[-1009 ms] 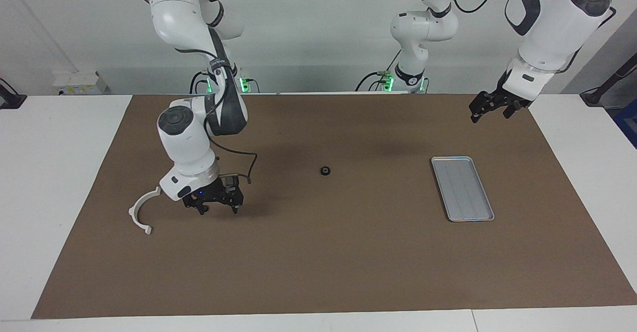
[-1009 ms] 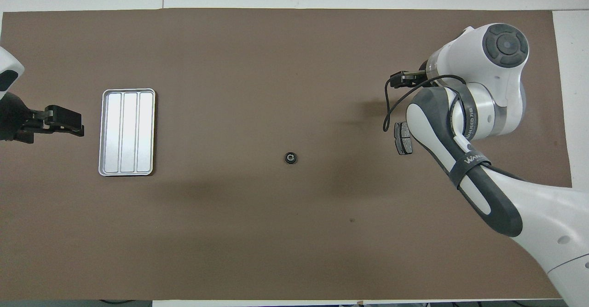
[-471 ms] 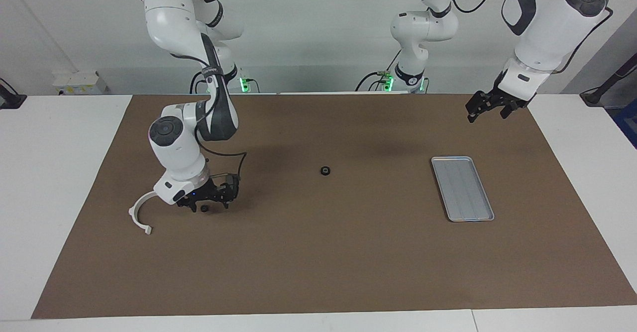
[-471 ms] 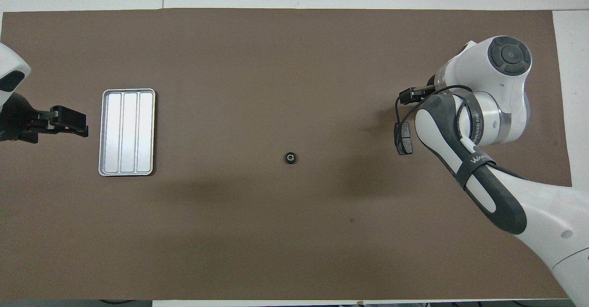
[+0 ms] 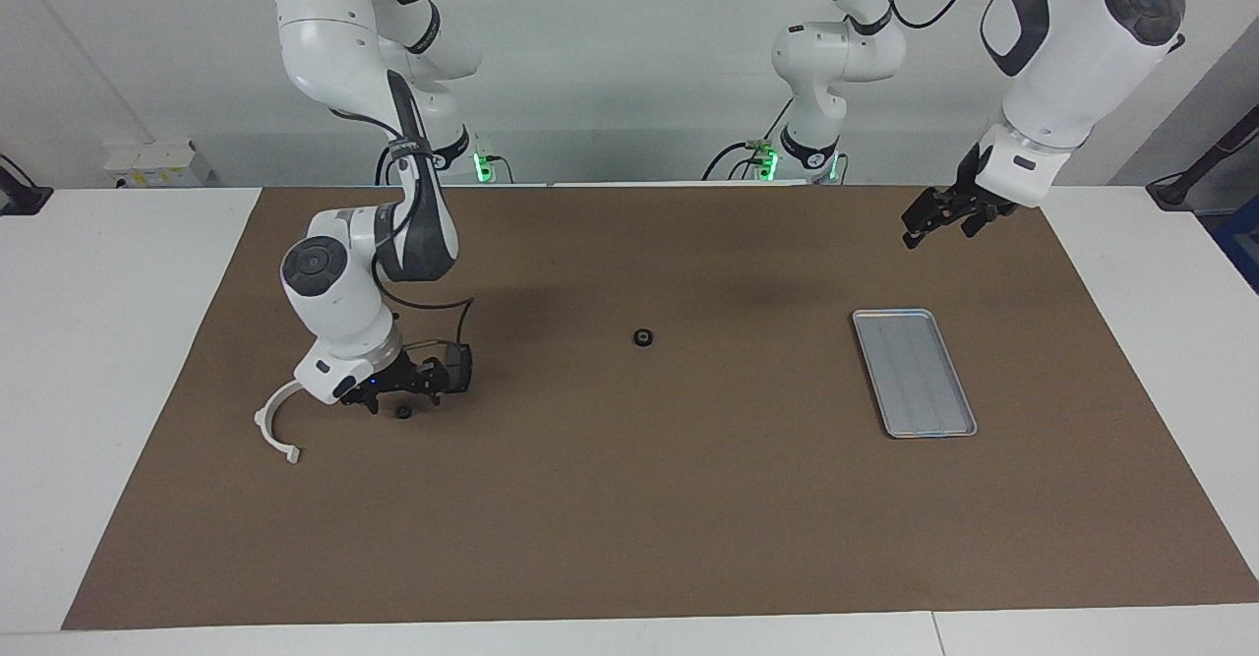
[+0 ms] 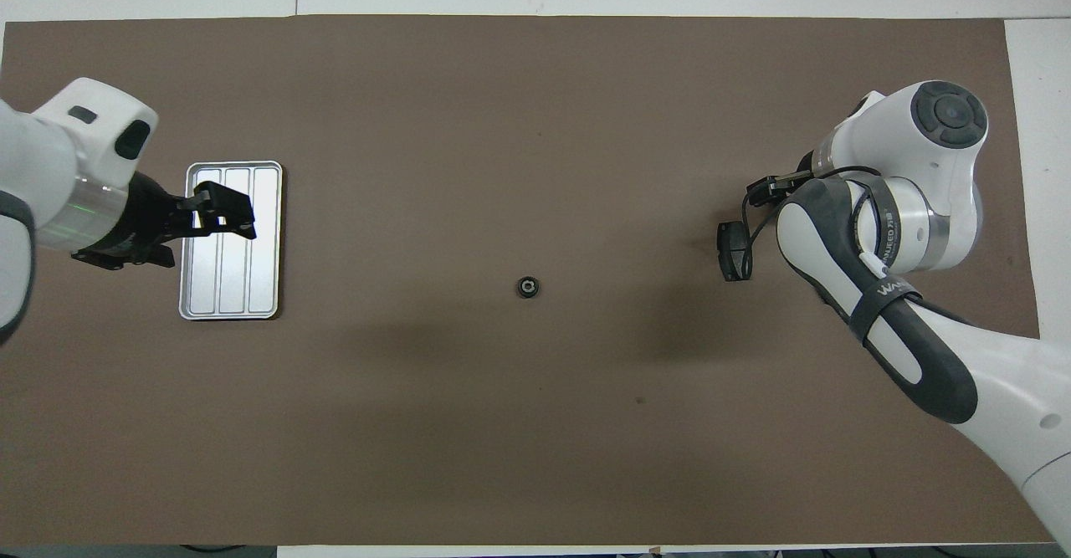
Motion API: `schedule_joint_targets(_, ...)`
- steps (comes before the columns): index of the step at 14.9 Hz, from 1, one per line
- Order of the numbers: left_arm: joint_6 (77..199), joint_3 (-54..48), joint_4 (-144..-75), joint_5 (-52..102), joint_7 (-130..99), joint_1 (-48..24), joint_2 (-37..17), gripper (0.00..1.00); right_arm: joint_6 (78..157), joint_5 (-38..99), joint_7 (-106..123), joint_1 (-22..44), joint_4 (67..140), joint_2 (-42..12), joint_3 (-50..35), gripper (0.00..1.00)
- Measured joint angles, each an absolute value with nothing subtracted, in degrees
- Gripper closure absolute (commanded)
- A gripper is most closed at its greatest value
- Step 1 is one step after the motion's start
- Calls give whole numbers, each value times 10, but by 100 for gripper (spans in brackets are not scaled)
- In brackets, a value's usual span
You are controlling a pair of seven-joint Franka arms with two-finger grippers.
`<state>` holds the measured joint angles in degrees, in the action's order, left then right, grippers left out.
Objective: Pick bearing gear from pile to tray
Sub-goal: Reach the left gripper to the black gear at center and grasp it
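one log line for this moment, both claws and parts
right claw: open, low over pile by white bracket | left claw: open, raised near tray | round black part: mid-table | tray: empty

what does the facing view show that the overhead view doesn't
Only the facing view shows the white half-ring bracket and a tiny black round piece on the mat just under the right hand; from overhead the right arm covers them. Only the overhead view shows the left hand lined up over the flat silver-grey metal tray; in the facing view that hand hangs high, short of the tray. Both share the tray, the small black round part mid-mat, and both hands holding nothing.
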<state>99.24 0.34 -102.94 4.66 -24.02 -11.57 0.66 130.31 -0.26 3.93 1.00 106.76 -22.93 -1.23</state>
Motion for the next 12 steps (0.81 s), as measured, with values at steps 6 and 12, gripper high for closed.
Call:
schedule_joint_targets(6, 1120, 0, -1059, 55, -361, -212, -59, 0, 1316, -3, 39, 10, 1074, -230, -13, 9)
schedule_joint_targets(12, 1151, 1, -984, 58, -463, -308, -191, 0, 1334, -3, 39, 11, 1081, -236, -15, 16)
